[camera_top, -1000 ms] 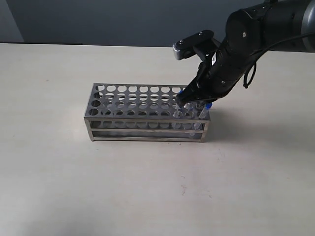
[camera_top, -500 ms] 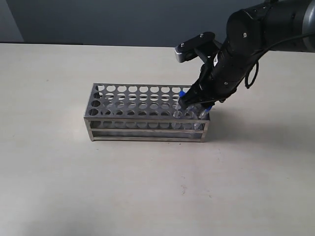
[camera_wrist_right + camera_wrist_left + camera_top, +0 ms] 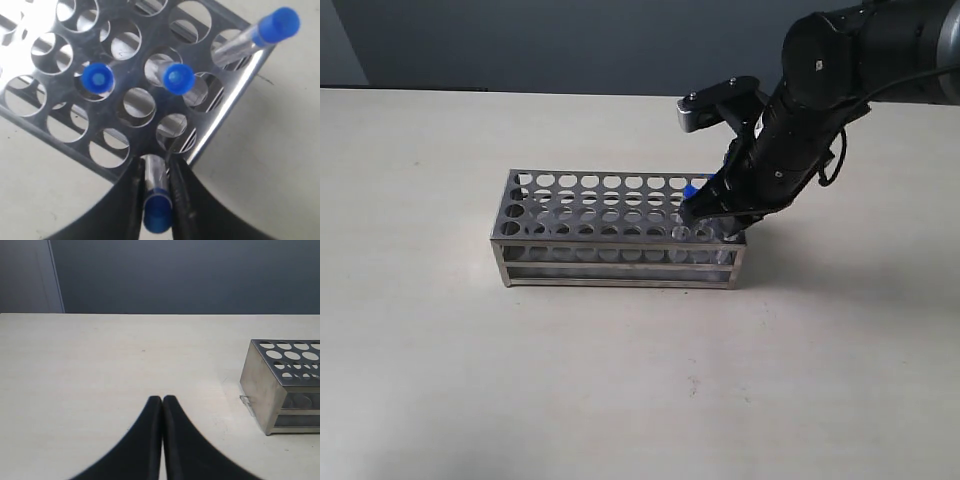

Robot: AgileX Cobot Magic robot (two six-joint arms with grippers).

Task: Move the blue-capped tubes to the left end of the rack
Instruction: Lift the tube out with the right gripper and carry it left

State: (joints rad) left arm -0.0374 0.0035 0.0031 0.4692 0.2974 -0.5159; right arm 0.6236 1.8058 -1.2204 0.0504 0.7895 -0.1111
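The silver rack stands mid-table, its perforated top plate filling the right wrist view. My right gripper hangs over the rack's right end, shut on a blue-capped tube whose lower part still sits in a corner hole. Three other blue-capped tubes stand near it: one upright, one beside it, one leaning at the rack's end. In the exterior view only one blue cap shows beside the arm. My left gripper is shut and empty, low over the table, well away from the rack's left end.
The pale tabletop spreads all around the rack. The rack's holes toward its left end hold no tubes. A dark wall runs behind the table's far edge.
The right gripper has shifted slightly right and lower over the rack's right end, and the blue cap seen to its right is now hidden. The left arm is out of the exterior view throughout.
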